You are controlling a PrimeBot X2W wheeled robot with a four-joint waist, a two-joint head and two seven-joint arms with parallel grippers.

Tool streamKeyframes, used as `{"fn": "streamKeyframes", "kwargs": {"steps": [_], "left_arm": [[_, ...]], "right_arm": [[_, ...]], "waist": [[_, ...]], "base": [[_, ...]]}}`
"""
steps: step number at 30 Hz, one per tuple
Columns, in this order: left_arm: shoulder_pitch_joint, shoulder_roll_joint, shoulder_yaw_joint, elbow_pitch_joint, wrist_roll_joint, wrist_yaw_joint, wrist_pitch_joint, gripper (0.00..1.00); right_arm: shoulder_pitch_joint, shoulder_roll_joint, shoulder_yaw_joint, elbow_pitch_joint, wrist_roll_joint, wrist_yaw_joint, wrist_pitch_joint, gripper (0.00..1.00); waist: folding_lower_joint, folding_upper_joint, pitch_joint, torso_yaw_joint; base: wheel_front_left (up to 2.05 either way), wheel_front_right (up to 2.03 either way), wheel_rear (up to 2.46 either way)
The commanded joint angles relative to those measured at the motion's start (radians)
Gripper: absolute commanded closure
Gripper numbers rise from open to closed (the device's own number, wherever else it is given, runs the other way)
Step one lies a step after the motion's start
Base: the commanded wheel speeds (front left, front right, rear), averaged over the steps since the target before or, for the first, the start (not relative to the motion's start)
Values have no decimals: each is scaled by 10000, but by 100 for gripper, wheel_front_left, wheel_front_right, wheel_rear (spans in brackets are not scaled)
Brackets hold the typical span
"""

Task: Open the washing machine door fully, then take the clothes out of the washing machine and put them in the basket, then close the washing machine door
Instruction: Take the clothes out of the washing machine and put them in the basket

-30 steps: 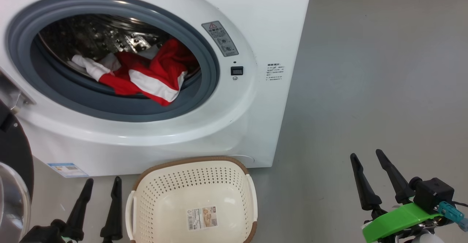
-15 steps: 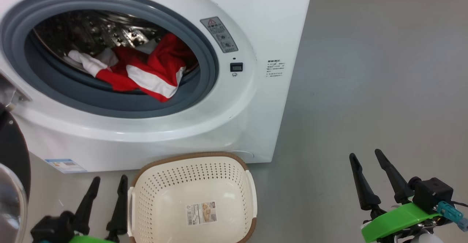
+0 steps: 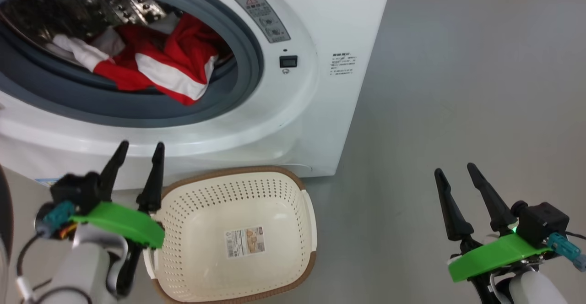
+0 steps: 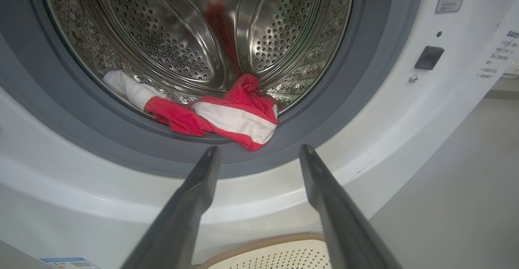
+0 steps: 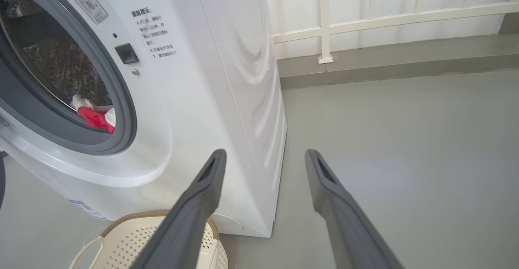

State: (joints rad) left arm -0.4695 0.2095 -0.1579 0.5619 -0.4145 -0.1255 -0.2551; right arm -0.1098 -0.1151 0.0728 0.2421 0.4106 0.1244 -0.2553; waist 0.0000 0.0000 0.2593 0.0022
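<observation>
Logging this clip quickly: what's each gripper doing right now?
Left gripper: open, holding nothing, facing the bright red-and-white clothes in the steel drum.
Right gripper: open, holding nothing.

Left gripper (image 3: pixel 141 146) sits lower left, jaws spread, empty, pointing up the frame; right gripper (image 3: pixel 454 169) lower right, likewise spread, holding nothing.

A smooth grey floor (image 5: pixel 397 131) runs back to a low grey kerb (image 5: pixel 389 64) under a white railing (image 5: pixel 324 26), all evenly lit.
</observation>
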Motion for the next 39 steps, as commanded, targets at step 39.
{"fn": "streamKeyframes", "kwargs": {"steps": [39], "left_arm": [[-7138,1594,-4953,4905,-3389,-52,1524,0]], "right_arm": [[-1774,441,205,-625,-262,63,-65,0]], "waist": [[0,0,2789,-830]], "base": [[0,0,0]]}}
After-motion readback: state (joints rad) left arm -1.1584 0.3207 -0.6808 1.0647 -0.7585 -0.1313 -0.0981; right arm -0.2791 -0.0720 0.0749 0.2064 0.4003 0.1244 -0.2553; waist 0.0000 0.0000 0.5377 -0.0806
